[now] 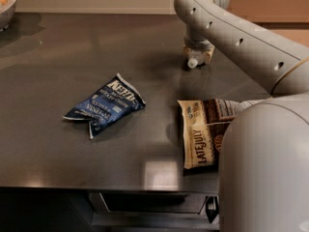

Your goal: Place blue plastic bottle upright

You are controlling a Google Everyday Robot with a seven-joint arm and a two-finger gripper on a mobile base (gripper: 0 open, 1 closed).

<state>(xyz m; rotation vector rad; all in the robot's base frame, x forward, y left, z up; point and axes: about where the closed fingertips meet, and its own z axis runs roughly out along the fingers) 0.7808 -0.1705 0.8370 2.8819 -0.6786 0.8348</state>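
Observation:
My gripper (197,57) is at the far right of the dark table (72,47), pointing down from the arm that comes in from the right. Its tan fingers (209,55) sit close on either side of the blue plastic bottle (192,62). Only the bottle's white cap shows, poking out toward the front left, low over the table. The bottle's body and label are hidden behind the wrist and fingers, so I cannot tell whether it lies or tilts.
A dark blue chip bag (104,105) lies flat in the middle. A brown Late July chip bag (203,137) lies to the right, partly under my arm's large grey link (265,168). A bowl (6,6) stands at the far left corner.

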